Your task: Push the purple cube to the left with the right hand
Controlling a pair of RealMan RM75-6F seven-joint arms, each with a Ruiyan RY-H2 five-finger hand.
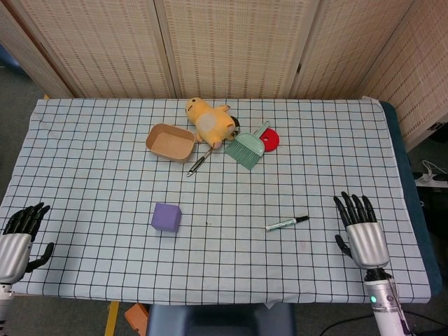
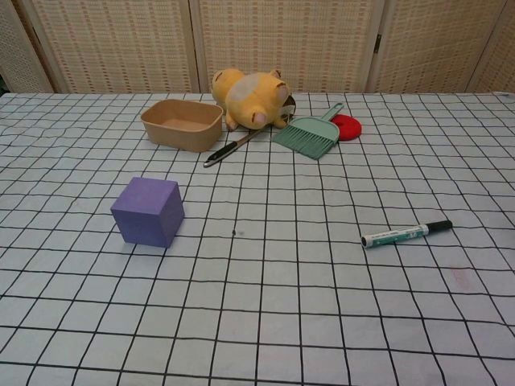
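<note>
Marker (image 1: 287, 223) between purple cube (image 1: 166, 217) and empty, spread-fingered right hand (image 1: 361, 232).

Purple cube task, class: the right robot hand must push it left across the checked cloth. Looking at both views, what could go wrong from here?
1. The green-and-white marker pen lies between the right robot hand and the purple cube; a straight sweep could drag it along.
2. The loose checked tablecloth may wrinkle under the sliding cube.
3. The chest view does not show the hand, so its approach is judged from the head view alone.
</note>
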